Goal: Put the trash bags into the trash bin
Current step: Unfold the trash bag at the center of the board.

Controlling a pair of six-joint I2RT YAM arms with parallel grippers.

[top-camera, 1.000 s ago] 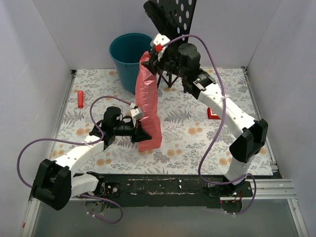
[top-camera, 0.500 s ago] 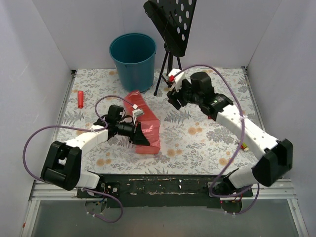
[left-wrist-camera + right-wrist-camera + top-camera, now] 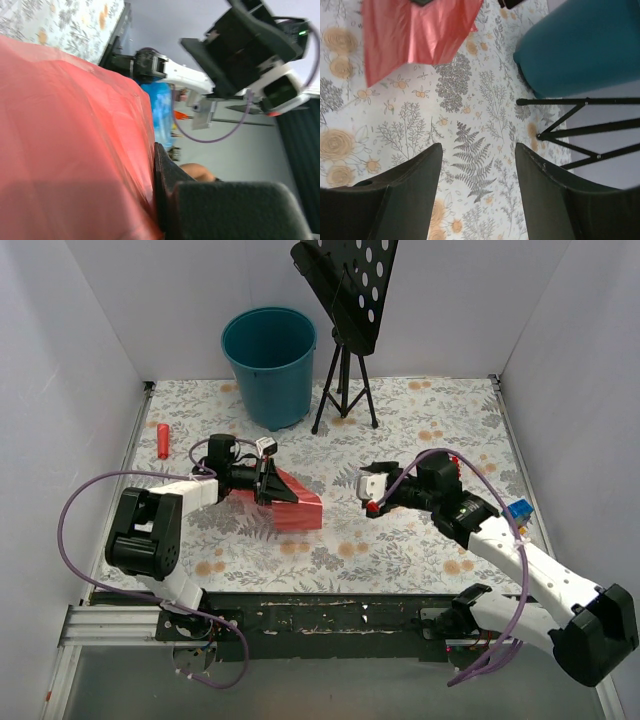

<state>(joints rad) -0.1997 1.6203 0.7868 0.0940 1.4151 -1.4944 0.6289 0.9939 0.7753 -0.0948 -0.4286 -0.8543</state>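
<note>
The red trash bag (image 3: 297, 506) hangs crumpled from my left gripper over the floral table, left of centre. My left gripper (image 3: 266, 483) is shut on its upper edge; in the left wrist view the bag (image 3: 70, 140) fills the left side, pressed against one black finger (image 3: 172, 192). My right gripper (image 3: 369, 496) is open and empty, low over the table to the right of the bag. Its wrist view shows both fingers (image 3: 412, 187) spread over bare table, with the bag (image 3: 415, 30) ahead of my right gripper (image 3: 477, 167). The teal trash bin (image 3: 268, 360) stands upright at the back; it also shows in the right wrist view (image 3: 585, 45).
A black music stand (image 3: 345, 300) on tripod legs (image 3: 345, 390) stands just right of the bin; the legs also show in the right wrist view (image 3: 580, 127). A small red cylinder (image 3: 162, 440) lies at the left edge. A blue and red toy (image 3: 518, 510) lies at the right edge.
My right gripper let go of the bag's top near the bin and moved down to mid-table. The bag went from being stretched upright to hanging folded from my left gripper. My left gripper kept hold and shifted back-left.
</note>
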